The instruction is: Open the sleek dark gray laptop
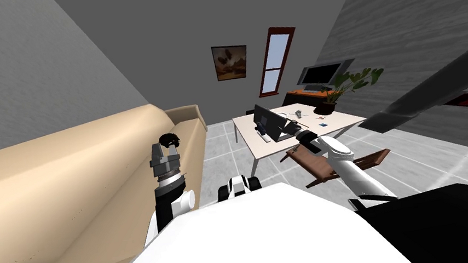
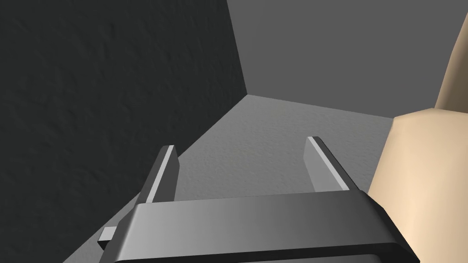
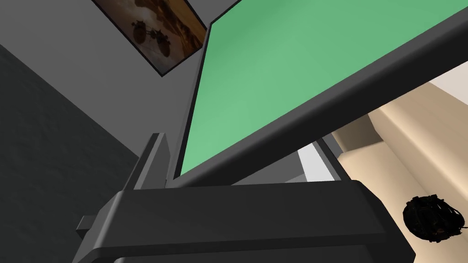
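Laptop (image 1: pixel 269 122) lid stands raised: nearly done, I judge. Right claw (image 3: pixel 237 141), spread apart, straddles its edge; left claw (image 2: pixel 240 144) apart too.

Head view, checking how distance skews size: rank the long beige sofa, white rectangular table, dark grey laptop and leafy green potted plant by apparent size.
1. Long beige sofa, nearest the camera.
2. White rectangular table.
3. Leafy green potted plant.
4. Dark grey laptop.

The laptop (image 3: pixel 283 68) runs off the right wrist view; the table's (image 1: pixel 350 117) clutter (image 1: pixel 298 113) is unreadably small.
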You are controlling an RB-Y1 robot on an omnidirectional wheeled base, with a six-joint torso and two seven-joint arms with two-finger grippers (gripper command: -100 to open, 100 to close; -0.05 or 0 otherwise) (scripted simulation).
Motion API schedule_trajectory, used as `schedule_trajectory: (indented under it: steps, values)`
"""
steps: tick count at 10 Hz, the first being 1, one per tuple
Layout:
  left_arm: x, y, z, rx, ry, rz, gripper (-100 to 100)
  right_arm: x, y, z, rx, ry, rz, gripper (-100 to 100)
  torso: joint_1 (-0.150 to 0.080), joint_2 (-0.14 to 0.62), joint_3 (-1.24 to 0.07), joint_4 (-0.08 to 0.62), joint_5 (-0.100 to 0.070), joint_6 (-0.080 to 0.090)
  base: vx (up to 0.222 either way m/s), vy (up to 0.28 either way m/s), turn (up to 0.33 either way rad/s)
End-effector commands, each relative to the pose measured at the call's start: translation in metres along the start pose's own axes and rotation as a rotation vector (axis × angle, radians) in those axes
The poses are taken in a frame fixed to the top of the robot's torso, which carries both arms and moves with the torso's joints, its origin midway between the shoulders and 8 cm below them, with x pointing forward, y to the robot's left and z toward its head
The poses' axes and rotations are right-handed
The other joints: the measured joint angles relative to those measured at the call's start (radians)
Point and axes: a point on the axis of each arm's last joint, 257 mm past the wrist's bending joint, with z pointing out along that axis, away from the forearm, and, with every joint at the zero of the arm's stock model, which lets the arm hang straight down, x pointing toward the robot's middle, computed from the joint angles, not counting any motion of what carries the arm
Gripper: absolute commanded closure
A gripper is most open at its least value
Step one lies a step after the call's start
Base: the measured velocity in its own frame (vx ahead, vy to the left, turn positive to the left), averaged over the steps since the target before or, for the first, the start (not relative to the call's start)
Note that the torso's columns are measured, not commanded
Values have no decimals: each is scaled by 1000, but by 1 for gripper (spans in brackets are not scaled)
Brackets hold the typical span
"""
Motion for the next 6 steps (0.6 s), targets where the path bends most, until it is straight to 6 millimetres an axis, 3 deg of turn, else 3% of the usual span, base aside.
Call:
schedule_trajectory:
  steps: [1, 6]
  values:
    - [0, 0, 0, 0, 0, 0, 0, 15, -8, 4, 21, 28, 77, 100, -3, 1, 1, 1, 0, -3, -86, -97, 186]
    - [0, 0, 0, 0, 0, 0, 0, 52, -29, 10, 82, 96, 269, 100, 2, -2, -1, 1, 2, -1, -102, -95, 175]
